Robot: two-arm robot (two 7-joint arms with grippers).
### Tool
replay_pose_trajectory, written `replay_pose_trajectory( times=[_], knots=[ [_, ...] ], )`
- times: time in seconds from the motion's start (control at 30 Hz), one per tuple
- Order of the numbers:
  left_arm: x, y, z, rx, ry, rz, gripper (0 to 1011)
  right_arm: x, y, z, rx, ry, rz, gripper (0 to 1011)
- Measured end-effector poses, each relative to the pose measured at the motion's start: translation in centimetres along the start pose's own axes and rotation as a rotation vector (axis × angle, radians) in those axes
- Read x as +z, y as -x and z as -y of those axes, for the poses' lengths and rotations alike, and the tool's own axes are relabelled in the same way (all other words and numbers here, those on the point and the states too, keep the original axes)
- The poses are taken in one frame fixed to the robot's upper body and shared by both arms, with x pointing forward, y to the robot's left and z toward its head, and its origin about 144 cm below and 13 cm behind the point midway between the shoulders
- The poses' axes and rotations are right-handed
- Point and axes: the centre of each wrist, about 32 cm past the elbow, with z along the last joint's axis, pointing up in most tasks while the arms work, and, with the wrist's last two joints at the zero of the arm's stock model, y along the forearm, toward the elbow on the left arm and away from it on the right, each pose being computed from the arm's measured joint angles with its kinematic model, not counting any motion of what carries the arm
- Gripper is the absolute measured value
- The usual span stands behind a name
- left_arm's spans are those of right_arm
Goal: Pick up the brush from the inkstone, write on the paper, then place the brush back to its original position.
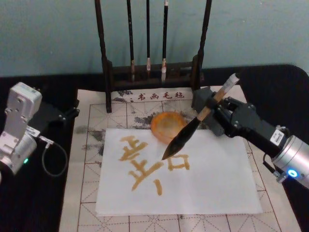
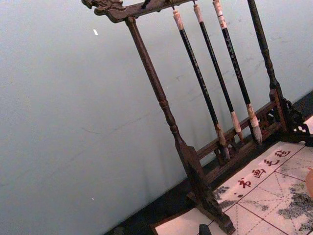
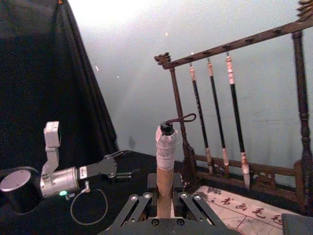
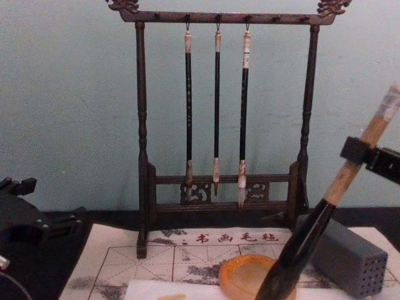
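With its fingertips right at the left edge of the felt mat (image 1: 87, 193), the left hand (image 1: 65, 115) is parked low over the dark tabletop (image 1: 270, 87), out of the writing area. Its fingers are spread.

The paper (image 1: 217, 183) lies flat on the mat, and the mat's grid shows all round it, so the sheet probably has a soft backing for the strokes. Amber characters already cover its left and middle part, which suggests the writing is far along. Just beyond the paper's far edge sits the inkstone (image 1: 166, 124), near enough for a short return trip.

The brush (image 1: 193, 126) slants down across the inkstone's right rim. Its dark tip is over the paper by the small square stroke, though actual contact cannot be made out. The right hand (image 1: 211, 107) pinches the tan handle above the black collar, leaving the tuft free and the whitish end pointing up and away. That high grip likely keeps the hand clear of the wet marks. Behind it stands the grey block (image 4: 350, 256), just beside the inkstone.
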Motion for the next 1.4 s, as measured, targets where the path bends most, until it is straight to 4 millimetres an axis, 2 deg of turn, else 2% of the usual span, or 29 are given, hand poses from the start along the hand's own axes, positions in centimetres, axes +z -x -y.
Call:
replay_pose_trajectory(
  times=[0.63,1.4],
  knots=[
    [0.0,0.0,0.0,0.0,0.0,0.0,1001,-1.7,0.7,0.0,0.044,0.035,0.031,195],
    [0.0,0.0,0.0,0.0,0.0,0.0,1001,-2.4,1.1,0.1,0.069,0.052,0.049,195]
  ],
)
